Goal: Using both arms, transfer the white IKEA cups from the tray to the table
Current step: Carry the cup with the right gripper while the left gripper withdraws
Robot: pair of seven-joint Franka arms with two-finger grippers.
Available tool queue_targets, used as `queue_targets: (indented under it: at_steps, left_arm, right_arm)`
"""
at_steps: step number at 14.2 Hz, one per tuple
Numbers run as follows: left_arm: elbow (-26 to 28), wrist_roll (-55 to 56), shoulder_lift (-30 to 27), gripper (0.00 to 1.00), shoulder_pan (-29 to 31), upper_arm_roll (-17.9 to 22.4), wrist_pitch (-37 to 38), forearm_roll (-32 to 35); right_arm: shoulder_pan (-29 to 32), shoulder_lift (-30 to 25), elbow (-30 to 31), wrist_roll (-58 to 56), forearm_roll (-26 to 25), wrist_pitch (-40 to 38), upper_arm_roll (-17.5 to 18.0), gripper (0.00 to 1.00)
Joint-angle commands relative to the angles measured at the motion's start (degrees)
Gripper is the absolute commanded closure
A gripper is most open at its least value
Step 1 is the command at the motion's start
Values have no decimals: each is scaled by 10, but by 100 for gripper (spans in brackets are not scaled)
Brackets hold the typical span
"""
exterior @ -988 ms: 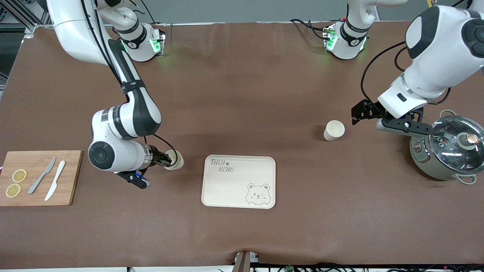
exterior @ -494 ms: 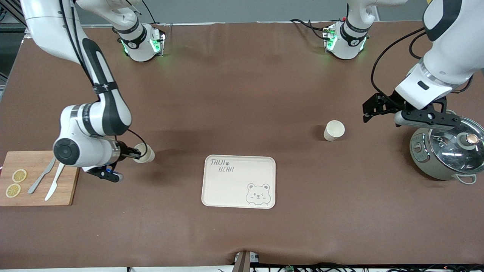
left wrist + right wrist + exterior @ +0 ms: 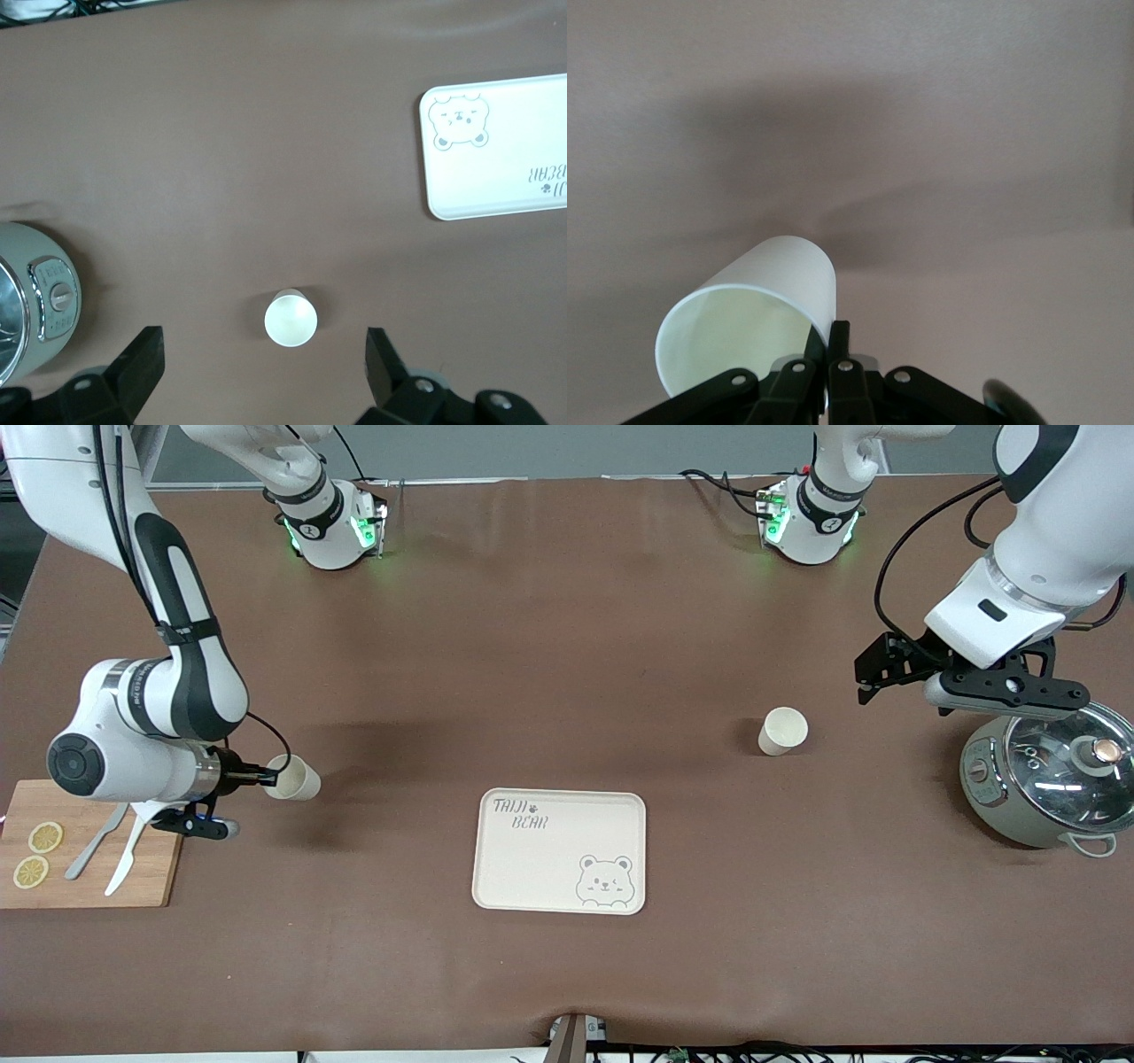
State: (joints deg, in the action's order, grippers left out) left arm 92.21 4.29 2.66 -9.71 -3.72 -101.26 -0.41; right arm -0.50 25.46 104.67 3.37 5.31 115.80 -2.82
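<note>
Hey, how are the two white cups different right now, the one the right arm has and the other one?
The held cup is pinched by its rim in the right hand, roughly upright above the table; the free cup stands upright on the table, untouched. The held cup is near the cutting board; the free cup is near the pot, with the open left hand close by. Both are plain, cream-white and handleless.

A cream bear tray [image 3: 559, 851] is taken as the landmark. Toward the right arm's end from it, a white cup [image 3: 293, 778] is held roughly upright by the right gripper [image 3: 264, 778], pinched at the rim. Toward the left arm's end, farther from the camera than the tray, a second cup [image 3: 782, 731] is seen upright, with the left gripper [image 3: 873, 677] raised near it, jaws spread.
</note>
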Motion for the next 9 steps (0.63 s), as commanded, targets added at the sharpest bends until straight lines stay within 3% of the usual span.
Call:
queue_targets:
  at_steps: [1, 9]
  left_arm:
    - [-19, 3, 9, 0, -3, -2, 38, 29]
    - [-20, -17, 9, 0, -4, -4, 90, 35]
  right_arm:
    - [17, -29, 56, -41, -14, 42, -2, 100]
    - [44, -25, 90, -102, -39, 103, -13, 100]
